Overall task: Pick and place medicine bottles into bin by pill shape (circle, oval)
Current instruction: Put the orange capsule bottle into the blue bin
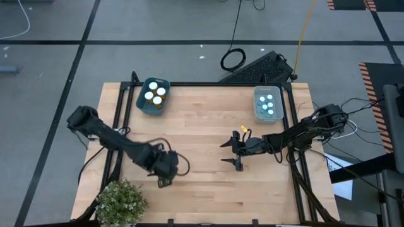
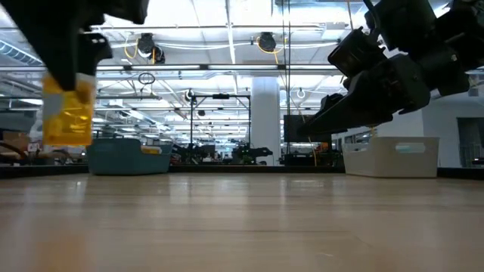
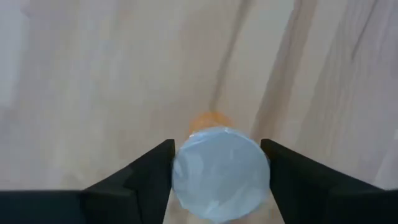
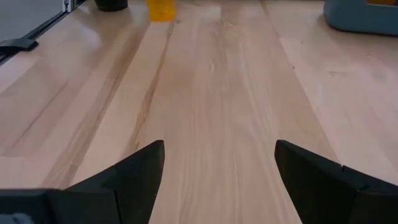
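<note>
1. A pale wooden plank desk (image 1: 202, 189) with a black metal frame is seen from above.
2. A small green leafy plant (image 1: 120, 203) is set at the desk's near left corner.
3. A black coiled cable (image 1: 232, 60) and a flat black keyboard-like object (image 1: 260, 68) lie on the grey floor (image 1: 158, 25) beyond the desk.

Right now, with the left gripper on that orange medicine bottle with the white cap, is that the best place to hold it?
Yes, likely. The left gripper comes from above, its fingers on opposite sides of the orange bottle's round white cap. The bottle hangs upright, clear of the wooden table.
</note>
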Tool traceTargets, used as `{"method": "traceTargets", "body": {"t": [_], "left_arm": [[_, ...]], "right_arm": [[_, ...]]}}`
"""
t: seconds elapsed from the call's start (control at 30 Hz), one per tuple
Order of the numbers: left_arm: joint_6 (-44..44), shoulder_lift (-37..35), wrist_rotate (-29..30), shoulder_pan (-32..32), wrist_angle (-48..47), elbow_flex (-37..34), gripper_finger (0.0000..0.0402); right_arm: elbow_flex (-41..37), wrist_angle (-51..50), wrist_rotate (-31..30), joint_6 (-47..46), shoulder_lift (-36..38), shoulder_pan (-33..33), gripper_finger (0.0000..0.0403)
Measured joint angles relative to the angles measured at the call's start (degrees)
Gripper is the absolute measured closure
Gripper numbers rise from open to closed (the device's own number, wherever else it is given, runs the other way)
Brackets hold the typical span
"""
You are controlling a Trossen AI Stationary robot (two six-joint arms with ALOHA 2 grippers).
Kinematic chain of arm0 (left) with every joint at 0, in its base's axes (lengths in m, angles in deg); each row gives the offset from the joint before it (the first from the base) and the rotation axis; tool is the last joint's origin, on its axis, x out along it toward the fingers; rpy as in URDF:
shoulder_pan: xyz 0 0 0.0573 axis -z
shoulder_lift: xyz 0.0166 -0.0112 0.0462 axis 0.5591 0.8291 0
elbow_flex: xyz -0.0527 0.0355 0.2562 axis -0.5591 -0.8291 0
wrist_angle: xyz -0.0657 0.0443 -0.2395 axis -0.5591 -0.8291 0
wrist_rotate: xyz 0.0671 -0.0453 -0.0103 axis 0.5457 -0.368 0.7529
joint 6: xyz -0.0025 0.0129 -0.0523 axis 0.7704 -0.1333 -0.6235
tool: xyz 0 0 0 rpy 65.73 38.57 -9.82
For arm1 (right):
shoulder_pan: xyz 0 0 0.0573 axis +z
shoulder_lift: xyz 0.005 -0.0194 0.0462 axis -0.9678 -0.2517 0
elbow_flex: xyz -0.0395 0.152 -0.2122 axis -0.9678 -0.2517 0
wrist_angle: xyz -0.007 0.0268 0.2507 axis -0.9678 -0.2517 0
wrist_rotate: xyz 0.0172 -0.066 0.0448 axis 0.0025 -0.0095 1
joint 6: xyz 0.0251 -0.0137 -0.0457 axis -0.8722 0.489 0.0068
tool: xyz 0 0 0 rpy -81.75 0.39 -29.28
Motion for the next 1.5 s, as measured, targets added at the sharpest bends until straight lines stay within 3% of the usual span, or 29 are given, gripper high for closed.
{"method": "traceTargets", "body": {"t": [0.3, 0.53, 0.8, 1.0, 1.3, 1.5], "left_arm": [[16.3, -9.3, 8.1, -15.2, -8.1, 0.0, 0.0193], [29.5, -14.9, 13.6, -30.5, -10.4, 0.0, 0.0168], [35.9, -15.8, 16.6, -49.4, -13.8, 0.0, 0.0194], [37.0, -15.8, 17.0, -61.3, -13.3, 0.0, 0.0171], [36.6, -15.6, 14.6, -68.4, -8.4, -2.1, 0.0193], [33.2, -15.6, 14.4, -68.2, -5.3, -8.2, 0.0168]], "right_arm": [[-0.7, -0.5, 0.0, 0.5, 0.0, 0.0, 0.0106], [-0.9, -0.4, -0.1, 1.7, 0.0, -0.3, 0.0106], [-0.9, -0.4, -0.1, 3.3, 0.0, -0.9, 0.0106], [-0.9, -0.5, -0.1, 4.1, 0.0, -0.9, 0.0106], [-0.9, -2.3, -0.1, 4.5, 0.0, -0.9, 0.0106], [-0.9, -2.1, -0.1, 5.3, 0.0, -0.9, 0.0106]]}}
